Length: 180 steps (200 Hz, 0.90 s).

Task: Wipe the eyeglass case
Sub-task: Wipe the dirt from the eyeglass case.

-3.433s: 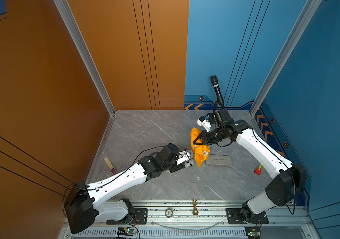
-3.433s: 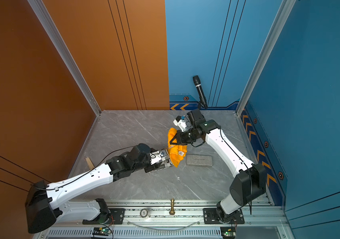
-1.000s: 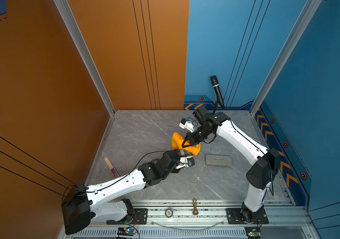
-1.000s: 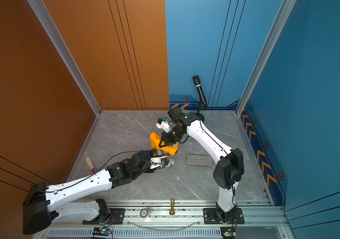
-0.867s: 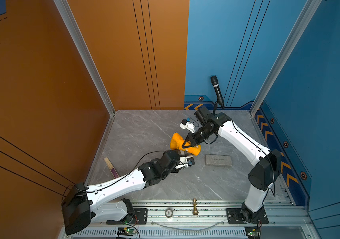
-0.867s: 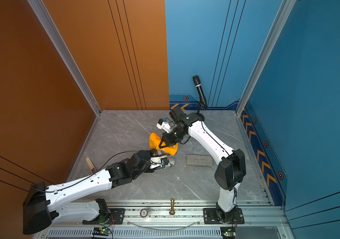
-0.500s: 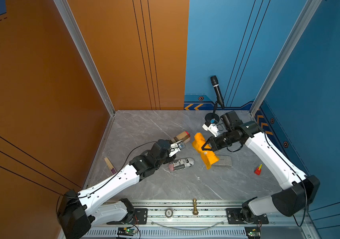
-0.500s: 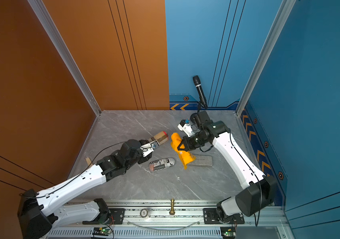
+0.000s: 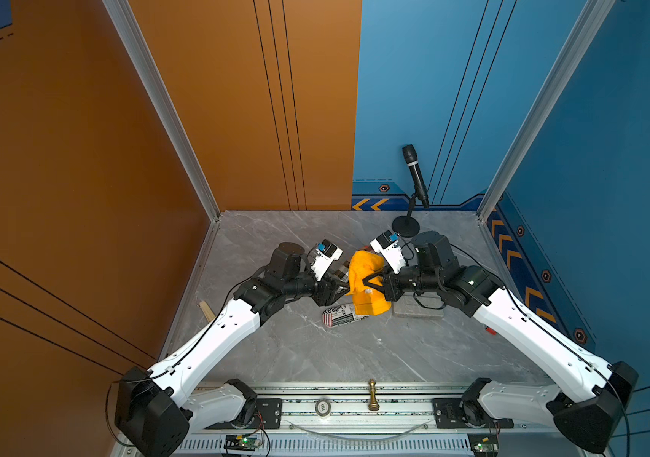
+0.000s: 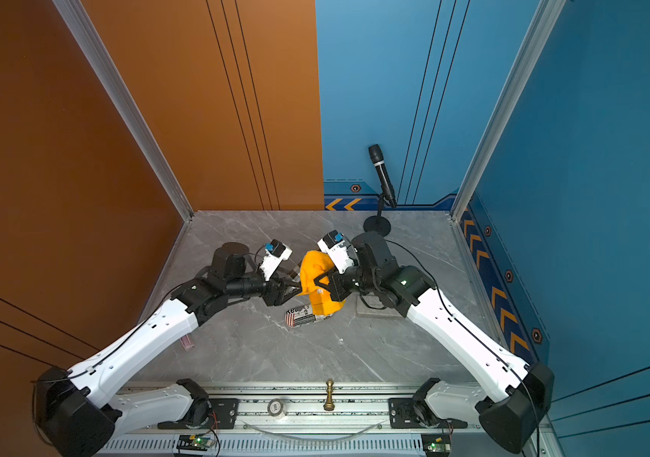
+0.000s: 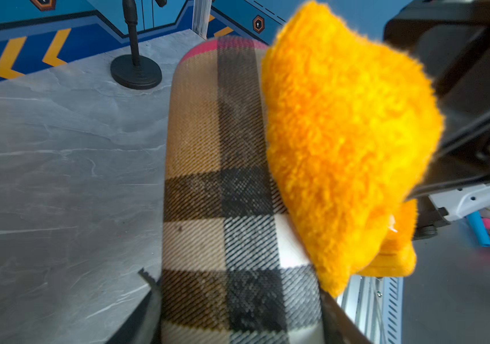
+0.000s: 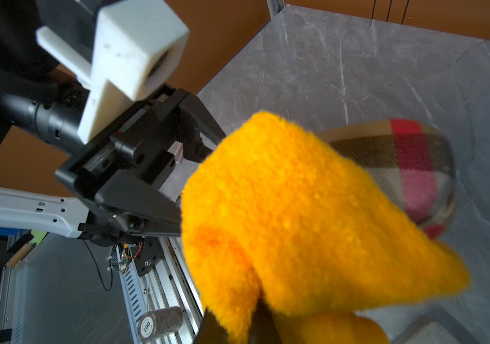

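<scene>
The oblong, round-ended eyeglass case (image 11: pixel 232 193) covered in tan, black, white and red plaid fabric sits near the middle of the grey marble-patterned tabletop (image 9: pixel 315 356), raised above it; in both top views only a sliver shows (image 9: pixel 342 271), the rest hidden behind the fluffy orange cloth (image 9: pixel 365 277). The left gripper (image 9: pixel 340 285) reaches in from 8 o'clock and is clamped on one end of the case, a black finger on either side in the left wrist view; the far end, with its red band (image 12: pixel 401 166), points toward 1 o'clock. The cloth lies against the case's 3 o'clock flank, touching it along most of its length (image 11: pixel 342 134); the right gripper (image 9: pixel 371 281), coming from 4 o'clock, is pinched tight on the cloth, whose loose lower part hangs down.

Just at 6 o'clock of the cloth a small cylindrical container with a white, red and black printed label (image 9: pixel 340 315) lies on its side, one end under the cloth's hem; a flat grey rectangular block (image 9: pixel 418 310) lies at 4 o'clock, partly under the right arm. A black microphone on a round-based stand (image 9: pixel 414 174) stands at 1 o'clock by the back wall; at 6 o'clock, on the metal rail, stand a brass chess pawn (image 9: pixel 372 395) and a stack of poker chips (image 12: pixel 160 323).
</scene>
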Tool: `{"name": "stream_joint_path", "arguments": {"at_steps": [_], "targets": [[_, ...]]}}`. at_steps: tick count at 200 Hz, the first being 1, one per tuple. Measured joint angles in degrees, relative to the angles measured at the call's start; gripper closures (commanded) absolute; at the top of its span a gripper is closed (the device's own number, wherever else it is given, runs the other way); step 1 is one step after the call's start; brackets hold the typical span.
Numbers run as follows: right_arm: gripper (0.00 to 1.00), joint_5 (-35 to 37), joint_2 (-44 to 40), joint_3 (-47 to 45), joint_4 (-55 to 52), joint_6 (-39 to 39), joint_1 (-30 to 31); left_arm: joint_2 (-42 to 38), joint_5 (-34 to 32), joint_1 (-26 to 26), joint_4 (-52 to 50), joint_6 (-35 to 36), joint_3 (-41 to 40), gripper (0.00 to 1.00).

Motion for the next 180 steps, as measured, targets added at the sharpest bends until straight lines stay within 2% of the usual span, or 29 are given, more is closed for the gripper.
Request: {"name": "stream_joint_path", "arguments": {"at_steps": [30, 51, 73, 93, 112, 180], "targets": [[1.00, 1.3, 1.7, 1.3, -0.6, 0.0, -6.5, 0.3, 1.6, 1.3, -0.7, -3.1, 0.0, 0.62], [1.00, 4.2, 1.7, 1.3, -0.7, 0.3, -10.5, 0.3, 5.5, 0.9, -0.7, -3.4, 0.0, 0.62], [1.00, 5.3, 2.1, 1.4, 0.0, 2.1, -8.6, 0.4, 8.5, 0.2, -1.0, -3.5, 0.0, 0.63], [1.00, 8.3, 3.0, 1.7, 0.0, 2.7, -5.7, 1.2, 9.2, 0.2, -2.5, -3.6, 0.0, 0.63], [1.00, 8.4, 4.0, 2.6, -0.5, 2.6, -4.9, 2.1, 9.8, 0.2, -3.8, -3.1, 0.0, 0.63], [1.00, 1.8, 4.1, 7.4, -6.6, -0.9, -13.7, 2.4, 10.7, -0.9, -6.1, 0.6, 0.0, 0.63]]}}
